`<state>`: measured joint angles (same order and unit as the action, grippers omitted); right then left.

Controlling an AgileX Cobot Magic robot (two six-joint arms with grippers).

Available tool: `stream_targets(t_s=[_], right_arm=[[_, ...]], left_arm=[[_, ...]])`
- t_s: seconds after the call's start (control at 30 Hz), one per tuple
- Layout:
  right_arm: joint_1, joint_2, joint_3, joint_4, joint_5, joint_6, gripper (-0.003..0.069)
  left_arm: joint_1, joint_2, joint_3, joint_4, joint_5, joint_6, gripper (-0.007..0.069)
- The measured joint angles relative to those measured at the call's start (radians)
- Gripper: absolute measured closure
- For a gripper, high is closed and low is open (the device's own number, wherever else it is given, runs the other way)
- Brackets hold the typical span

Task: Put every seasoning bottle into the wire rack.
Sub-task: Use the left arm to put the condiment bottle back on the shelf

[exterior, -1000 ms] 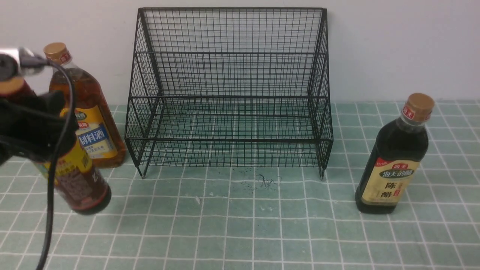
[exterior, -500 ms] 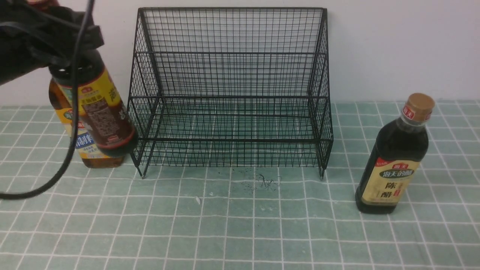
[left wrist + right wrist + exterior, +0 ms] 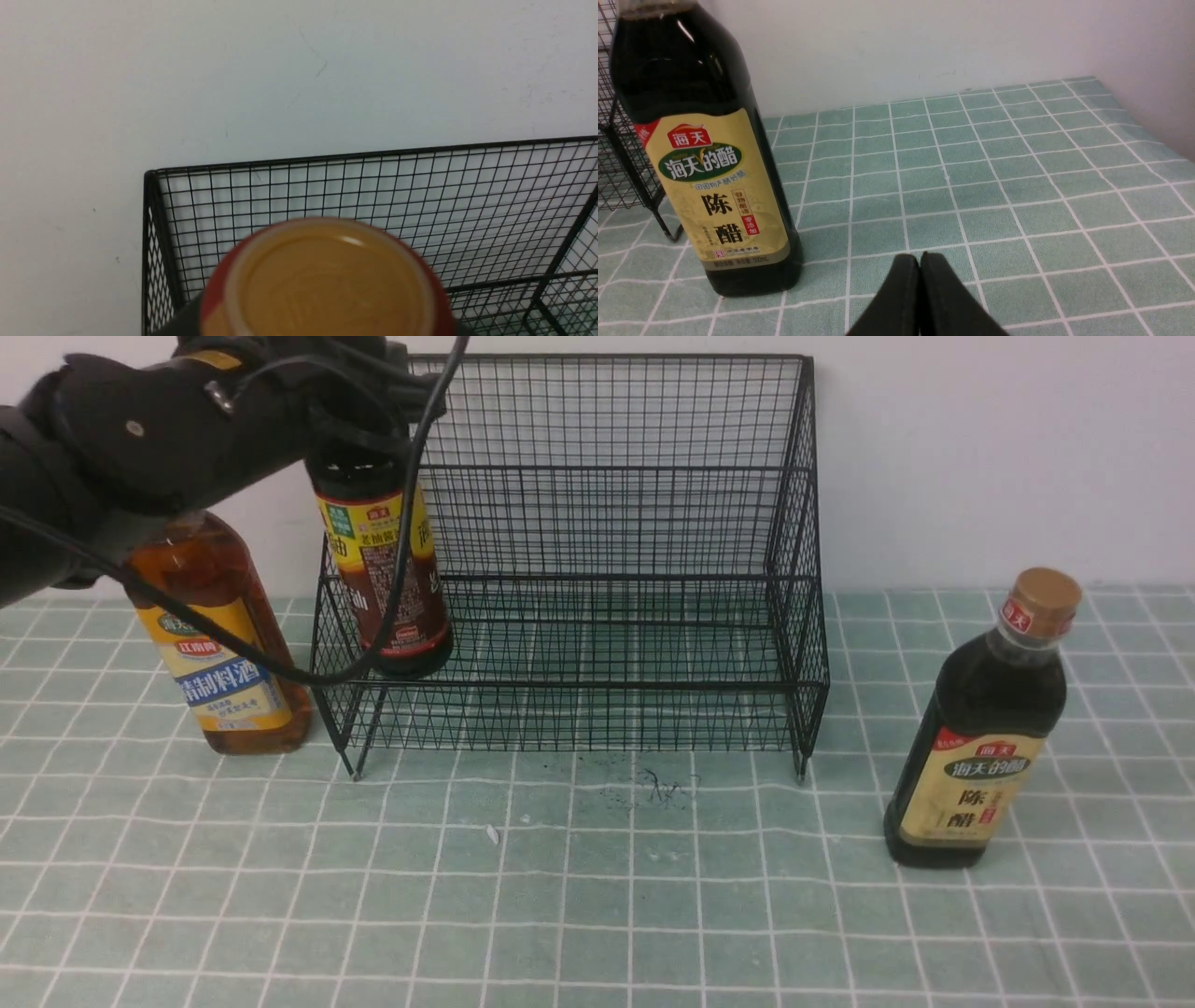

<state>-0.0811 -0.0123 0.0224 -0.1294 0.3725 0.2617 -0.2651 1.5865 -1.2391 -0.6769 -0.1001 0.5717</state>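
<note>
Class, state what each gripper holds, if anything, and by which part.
Left gripper holds the red-necked dark bottle by its neck; right gripper is shut, holding nothing.

The left arm [image 3: 140, 439] is bulky and matte black, with two small silver screws [image 3: 135, 427] and a yellow mark [image 3: 211, 357] at its 1 o'clock edge. A thin black cable [image 3: 403, 551] loops off toward 5 o'clock. The right pincer [image 3: 919, 257] has smooth, black, tapering fingers [image 3: 896, 303].

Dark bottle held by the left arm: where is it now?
Front view, left side: the dark bottle hangs from the left gripper at the wire rack's left end, base near its front rail; the amber bottle stands just left of it.
</note>
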Motion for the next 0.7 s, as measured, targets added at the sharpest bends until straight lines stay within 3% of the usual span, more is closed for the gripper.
stream_targets(t_s=[0.4, 0.6, 0.7], right_arm=[[0.0, 0.0, 0.0, 0.0, 0.0, 0.0, 0.0673], [0.0, 0.0, 0.0, 0.0, 0.0, 0.0, 0.0673], [0.0, 0.0, 0.0, 0.0, 0.0, 0.0, 0.0673]], left_arm=[[-0.002, 0.075, -0.019, 0.006, 0.028, 0.007, 0.0366], [-0.002, 0.096, -0.017, 0.034, 0.186, 0.03, 0.0354], [-0.003, 0.093, -0.02, 0.019, 0.228, 0.018, 0.0307]])
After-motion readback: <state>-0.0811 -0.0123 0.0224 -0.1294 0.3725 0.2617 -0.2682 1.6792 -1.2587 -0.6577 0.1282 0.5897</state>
